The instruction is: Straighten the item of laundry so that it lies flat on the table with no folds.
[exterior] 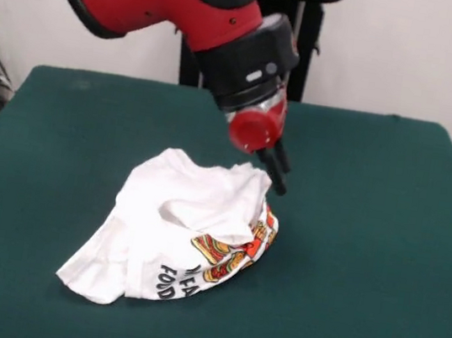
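Table (32,157) is green and fills most of the frame. Garment (168,228) sits about centre, crumpled, white side mostly up, its left corner spread out and folded layers bunched on the right; print and black letters show along the lower right edge. Arm (175,0) comes in from the top left. Gripper (276,172) hangs tilted at the garment's upper right edge; its fingers are parted, not pinching cloth.

Arm angled down from upper left; end effector (278,170) tilted, low.
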Robot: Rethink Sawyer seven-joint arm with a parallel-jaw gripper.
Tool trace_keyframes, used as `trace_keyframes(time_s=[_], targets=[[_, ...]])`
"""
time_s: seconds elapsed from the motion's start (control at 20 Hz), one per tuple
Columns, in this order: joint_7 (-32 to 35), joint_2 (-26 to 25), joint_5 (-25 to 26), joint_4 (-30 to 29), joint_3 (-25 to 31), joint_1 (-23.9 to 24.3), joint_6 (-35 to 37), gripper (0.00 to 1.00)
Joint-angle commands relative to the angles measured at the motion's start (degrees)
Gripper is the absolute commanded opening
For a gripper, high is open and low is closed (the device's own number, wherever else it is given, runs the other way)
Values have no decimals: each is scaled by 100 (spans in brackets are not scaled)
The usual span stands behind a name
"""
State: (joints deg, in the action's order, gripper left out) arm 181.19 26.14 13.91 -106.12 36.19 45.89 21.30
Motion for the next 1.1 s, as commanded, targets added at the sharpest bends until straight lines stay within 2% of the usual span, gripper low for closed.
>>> trace_keyframes(time_s=[0.05, 0.25, 0.4, 0.8, 0.95, 1.1], targets=[[27, 385, 152, 1584, -1412, -744, 800, 100], [-96, 498, 60, 1833, -1567, -815, 1014, 100], [-88, 440, 230, 2305, -1979, -1034, 1210, 100], [-335, 378, 511, 2780, -2646, -1136, 1913, 100], [-634, 79, 661, 3078, -2696, -1063, 2052, 100], [-775, -299, 849, 3399, -2721, -1027, 1870, 100]])
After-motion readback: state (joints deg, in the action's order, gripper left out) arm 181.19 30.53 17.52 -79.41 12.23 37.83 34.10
